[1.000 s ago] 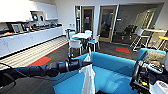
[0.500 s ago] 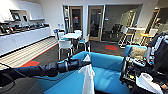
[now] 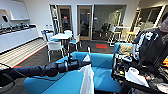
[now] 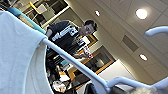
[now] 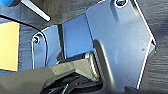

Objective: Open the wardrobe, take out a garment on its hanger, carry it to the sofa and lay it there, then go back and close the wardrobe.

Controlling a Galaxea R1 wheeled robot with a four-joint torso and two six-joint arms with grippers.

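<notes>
The left gripper [image 3: 83, 63] reaches in from nine o'clock at the end of a long dark arm and pinches the hanger [image 3: 87, 57], whose thin hook rises just above it. From the hanger the white T-shirt [image 3: 87, 78] hangs straight down toward six o'clock, its hem running off the lower edge of the head view, in front of the bright-blue sofa [image 3: 105, 75]. In the left wrist view the hanger's white bar [image 4: 75, 63] crosses close to the lens with the shirt [image 4: 17, 55] draped over its shoulder end.

The sofa's seat lies open at four o'clock from the gripper, and its low curved back runs across just behind the hanger. At three o'clock a person in a dark top with white print [image 3: 150, 47] stands close behind a dark cart or rig [image 3: 135, 75] loaded with gear, which hems in the sofa's right end. A blue seat with a patterned cushion [image 3: 123, 48] sits at two o'clock. Toward eleven o'clock a white table with chairs [image 3: 61, 37] stands on open dark floor, with glass doors [image 3: 83, 22] beyond. A long white kitchen bench [image 3: 17, 37] lines the wall at ten o'clock.

Whether the right gripper is spread or closed, I cannot tell.
</notes>
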